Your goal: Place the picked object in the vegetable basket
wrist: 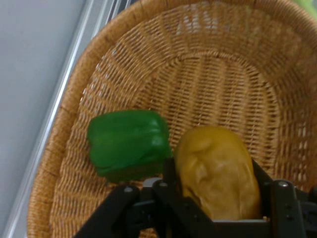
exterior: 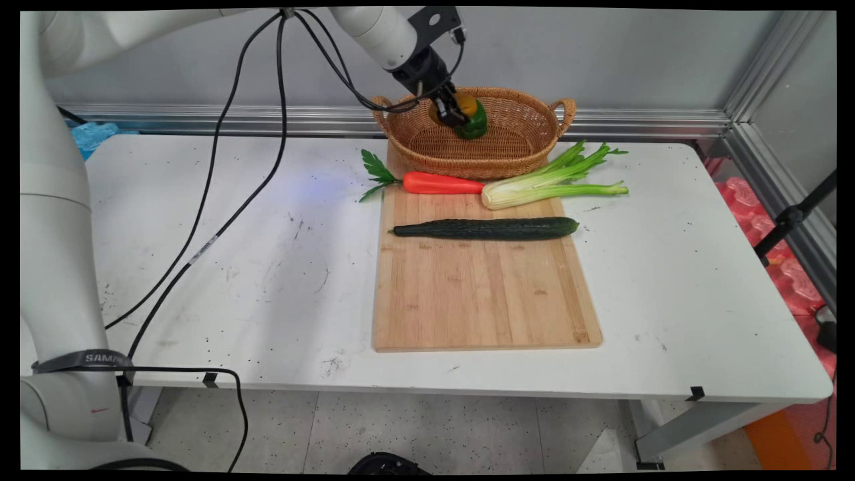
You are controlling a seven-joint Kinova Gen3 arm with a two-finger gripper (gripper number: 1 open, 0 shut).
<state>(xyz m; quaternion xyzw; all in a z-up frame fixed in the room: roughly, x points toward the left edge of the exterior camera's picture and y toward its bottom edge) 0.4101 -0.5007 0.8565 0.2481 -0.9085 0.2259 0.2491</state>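
Presently catalogued, one white Kinova arm entering from the main view's upper left, its forearm slanting down toward four o'clock, black cables [exterior: 220, 167] trailing from it to the table's near left edge. Wrist angled over the basket; the gripper [exterior: 454, 110] hangs within the basket's rim.

Gripper, state: fingers pressed against either side of a yellow-brown potato [wrist: 218, 171], pinching it. In the hand view the potato sits between the two black fingers [wrist: 171, 183], long axis running up from the linkage.

Item, green bell pepper [wrist: 129, 145]: lying on the basket floor, just beside the potato at its nine o'clock in the hand view, apparently touching it. In the main view it shows directly under the gripper.

Item, wicker basket [exterior: 528, 143]: oval, two small loop handles, standing at the table's far side, its near edge overlapping the far end of the board.

Item, bamboo cutting board [exterior: 481, 294]: lengthwise at the table's centre, at six o'clock from the basket.

Item, carrot [exterior: 441, 183]: orange, green leafy top pointing to nine o'clock, across the board's far end, just beside the basket.

Item, celery stalk [exterior: 548, 187]: at three o'clock of the carrot, root end nearly touching the carrot's tip, leaves toward two o'clock.

Item, cucumber [exterior: 484, 228]: dark green, lying crosswise on the board, at six o'clock of carrot and celery, apart from both.

Item, white table [exterior: 668, 300]: scuffed and speckled.
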